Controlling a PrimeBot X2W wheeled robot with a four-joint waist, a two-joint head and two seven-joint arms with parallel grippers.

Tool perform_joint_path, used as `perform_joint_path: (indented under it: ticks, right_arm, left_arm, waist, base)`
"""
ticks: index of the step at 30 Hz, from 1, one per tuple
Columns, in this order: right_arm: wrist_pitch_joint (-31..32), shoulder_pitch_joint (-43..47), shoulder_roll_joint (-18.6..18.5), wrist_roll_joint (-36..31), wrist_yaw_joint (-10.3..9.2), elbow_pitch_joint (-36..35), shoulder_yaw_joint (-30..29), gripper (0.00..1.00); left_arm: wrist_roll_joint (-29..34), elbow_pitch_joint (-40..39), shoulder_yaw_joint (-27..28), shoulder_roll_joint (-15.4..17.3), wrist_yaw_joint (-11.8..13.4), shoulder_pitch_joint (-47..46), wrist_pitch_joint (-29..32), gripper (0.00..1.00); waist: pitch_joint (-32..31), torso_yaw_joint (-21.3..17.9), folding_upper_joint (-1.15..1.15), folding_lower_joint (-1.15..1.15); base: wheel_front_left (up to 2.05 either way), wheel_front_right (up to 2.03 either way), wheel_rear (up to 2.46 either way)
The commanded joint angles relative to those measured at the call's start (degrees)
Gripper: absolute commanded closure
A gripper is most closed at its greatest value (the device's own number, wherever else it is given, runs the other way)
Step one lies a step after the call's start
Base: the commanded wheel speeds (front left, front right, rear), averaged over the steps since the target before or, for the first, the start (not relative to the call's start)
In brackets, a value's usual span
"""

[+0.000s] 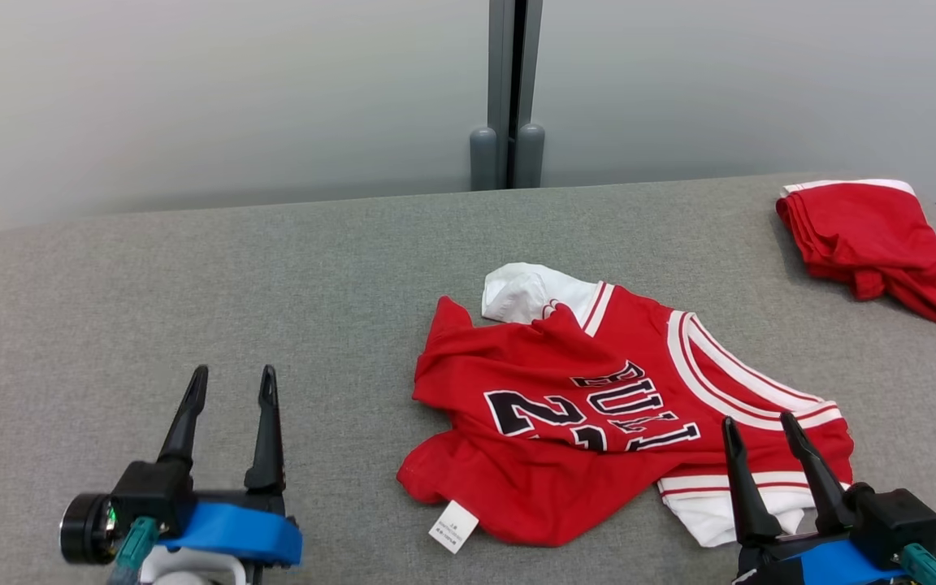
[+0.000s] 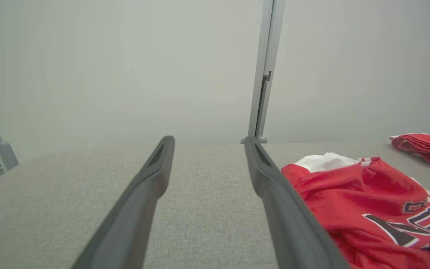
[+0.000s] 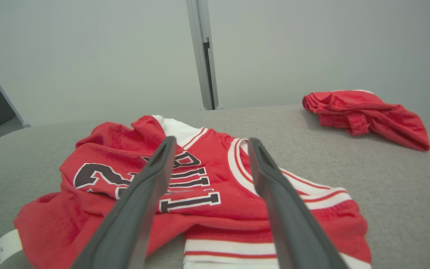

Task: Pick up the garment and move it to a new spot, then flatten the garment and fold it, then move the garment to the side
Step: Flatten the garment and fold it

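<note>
The garment is a red jersey with white trim and dark lettering, lying crumpled right of centre on the grey padded table. A white care label sticks out at its near left hem. My left gripper stands open over bare table, well to the left of the garment. My right gripper is open too, hovering at the garment's near right corner with nothing between its fingers. In the left wrist view the garment lies right of the left gripper. In the right wrist view the garment spreads beneath the right gripper.
A second red cloth lies bunched at the far right corner of the table, also seen as the red cloth in the right wrist view. A grey post splits the pale wall behind. The table edge curves away at far left and right.
</note>
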Motion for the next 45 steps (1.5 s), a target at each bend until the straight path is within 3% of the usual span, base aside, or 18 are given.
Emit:
perform_joint_path:
  ticks: [1,8,20,37,38,39,40,45]
  right_arm:
    - [-0.3,-0.6,0.1,0.1,0.01,0.2,-0.1,0.0]
    - [-0.3,-1.2,0.1,0.5,0.01,0.9,0.3,0.0]
    - [-0.2,-1.9,0.1,1.3,0.01,2.1,0.1,0.0]
    - [-0.2,-2.3,0.1,1.6,0.01,3.0,-0.1,0.0]
    - [-0.2,-2.3,0.1,1.6,0.01,3.0,-0.1,0.0]
    - [-0.2,-2.2,0.1,1.6,0.01,3.0,-0.1,0.0]
    - [-0.2,-2.1,0.1,1.6,0.01,3.0,-0.1,0.0]
    - [-0.2,-1.4,0.1,1.7,0.01,2.9,-0.6,0.0]
  left_arm:
    - [0.2,0.1,-0.5,0.1,-0.4,-1.3,-0.2,0.0]
    - [-1.6,4.9,-7.3,2.1,-0.3,-6.8,-0.2,0.0]
    - [-7.5,21.2,-22.7,5.9,-0.3,-11.2,0.8,0.0]
    - [-13.3,34.5,-35.3,4.1,-0.3,-13.1,1.3,0.0]
    - [-13.8,34.8,-35.8,4.1,-0.3,-13.1,1.2,0.53]
    - [-14.1,35.1,-36.0,4.1,-0.3,-13.2,1.1,0.71]
    - [-14.5,35.4,-36.3,4.1,-0.3,-13.3,1.0,1.0]
    - [-16.0,35.4,-35.0,5.1,-0.3,-15.2,0.1,1.0]
  waist:
    - [0.1,-0.1,0.0,0.0]
    - [0.9,-1.6,0.0,0.0]
    - [2.2,-4.6,0.0,0.0]
    - [2.3,-5.8,0.0,0.0]
    - [2.3,-5.8,0.0,0.0]
    - [2.2,-5.8,0.0,0.0]
    - [2.2,-5.9,0.0,0.0]
    - [1.9,-5.4,0.0,0.0]
  base:
    - [0.0,0.0,0.0]
    - [0.0,0.0,0.0]
    - [0.0,0.0,0.0]
    - [0.0,0.0,0.0]
    - [0.0,0.0,0.0]
    - [0.0,0.0,0.0]
    - [0.0,0.0,0.0]
    - [0.0,0.0,0.0]
